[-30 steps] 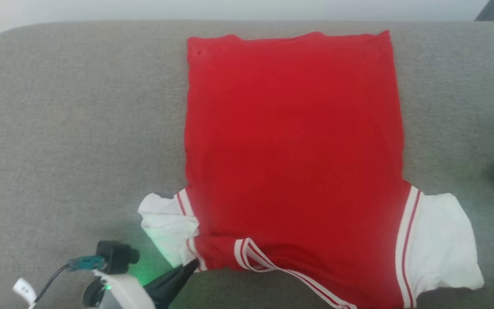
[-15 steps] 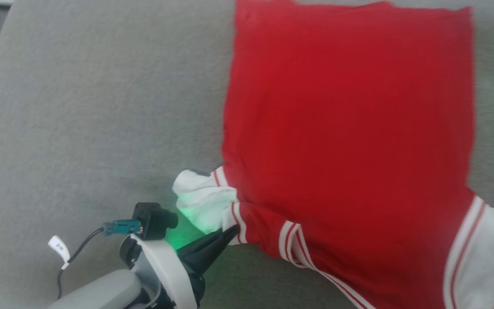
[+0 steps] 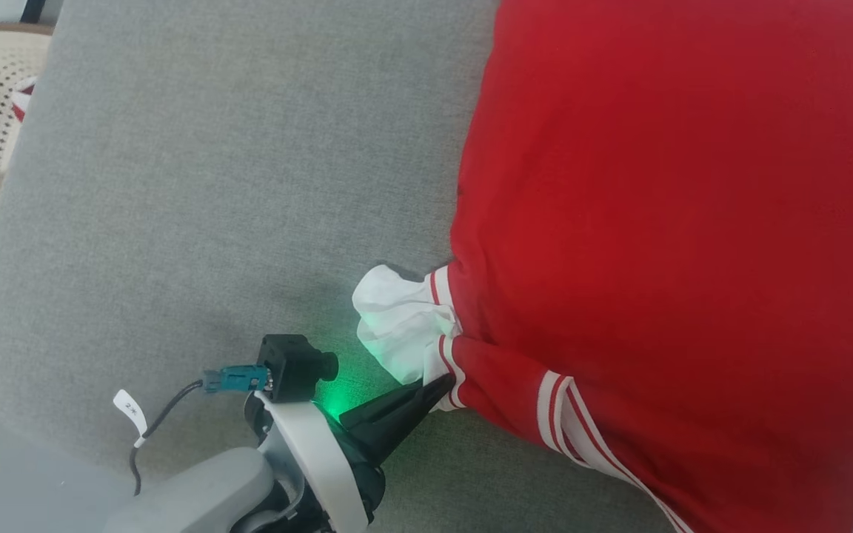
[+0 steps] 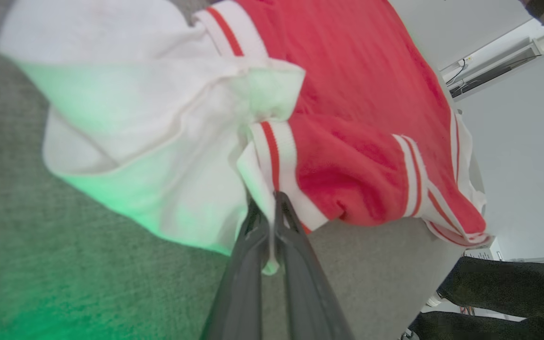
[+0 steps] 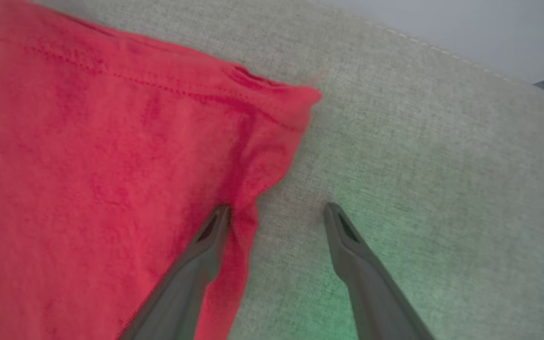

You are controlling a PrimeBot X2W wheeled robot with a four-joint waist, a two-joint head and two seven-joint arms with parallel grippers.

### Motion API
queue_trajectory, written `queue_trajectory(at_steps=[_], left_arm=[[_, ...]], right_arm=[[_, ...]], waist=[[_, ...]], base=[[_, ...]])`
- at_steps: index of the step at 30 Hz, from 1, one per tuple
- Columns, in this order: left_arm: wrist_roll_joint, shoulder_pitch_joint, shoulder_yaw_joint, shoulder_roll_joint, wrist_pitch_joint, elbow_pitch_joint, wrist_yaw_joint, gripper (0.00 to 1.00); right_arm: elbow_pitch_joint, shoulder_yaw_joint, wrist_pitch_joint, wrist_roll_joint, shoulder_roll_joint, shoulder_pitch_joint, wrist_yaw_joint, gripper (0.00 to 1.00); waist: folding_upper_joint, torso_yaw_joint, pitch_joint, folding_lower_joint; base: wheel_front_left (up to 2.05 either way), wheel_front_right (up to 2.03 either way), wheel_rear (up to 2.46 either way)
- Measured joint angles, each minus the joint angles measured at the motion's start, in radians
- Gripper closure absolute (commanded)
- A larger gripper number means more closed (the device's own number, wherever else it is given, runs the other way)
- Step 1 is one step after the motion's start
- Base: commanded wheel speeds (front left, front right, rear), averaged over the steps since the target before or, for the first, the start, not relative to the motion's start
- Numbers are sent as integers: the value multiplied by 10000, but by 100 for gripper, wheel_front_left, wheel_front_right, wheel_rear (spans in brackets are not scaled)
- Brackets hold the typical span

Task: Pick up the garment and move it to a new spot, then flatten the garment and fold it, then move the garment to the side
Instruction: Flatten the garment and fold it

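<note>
**While one end is held, the other is lined up**

Because a fold needs two held points, the garment (image 3: 656,222) is gripped at one and approached at another. It is spread flat on the grey seat (image 3: 212,185), with its white sleeve (image 3: 397,326) bunched toward the seat's near edge. The left gripper (image 3: 437,385) is clamped tight on the striped trim (image 4: 272,156) beside that sleeve, presumably so the cloth can be lifted without slipping. The right gripper (image 5: 277,207) is held wide apart across the red side edge near a hem corner (image 5: 300,97). One finger is laid on cloth and one on bare seat, so nothing is caught yet.
</note>
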Motion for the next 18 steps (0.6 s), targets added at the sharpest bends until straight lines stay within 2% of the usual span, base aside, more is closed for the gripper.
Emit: queue_trajectory(at_steps=[3, 4, 6, 7, 13, 18], left_arm=[[33, -34, 4, -36, -50, 23, -19, 100], [44, -35, 4, -52, -82, 38, -23, 100], [63, -40, 4, -81, -98, 79, -29, 100], [63, -41, 6, -88, -104, 102, -29, 100], [59, -2, 174, -61, -201, 332, -27, 100], [-6, 375, 370, 286, -255, 456, 17, 100]], right_arm=[[113, -8, 111, 0, 58, -116, -6, 0], [138, -4, 102, -4, 63, -143, -6, 17], [263, -2, -27, -58, 109, -175, -4, 94], [313, 17, -73, -94, 159, -174, 0, 100], [150, -13, -748, 79, 295, 260, 2, 100], [-1060, 274, -1174, 267, -268, 762, 4, 100]], waist=[[0, 60, 93, 0], [0, 64, 97, 0], [0, 60, 86, 0], [0, 36, 70, 0], [0, -195, -307, 0], [0, -528, -907, 0]], base=[[0, 0, 0], [0, 0, 0], [0, 0, 0], [0, 0, 0], [0, 0, 0], [0, 0, 0]])
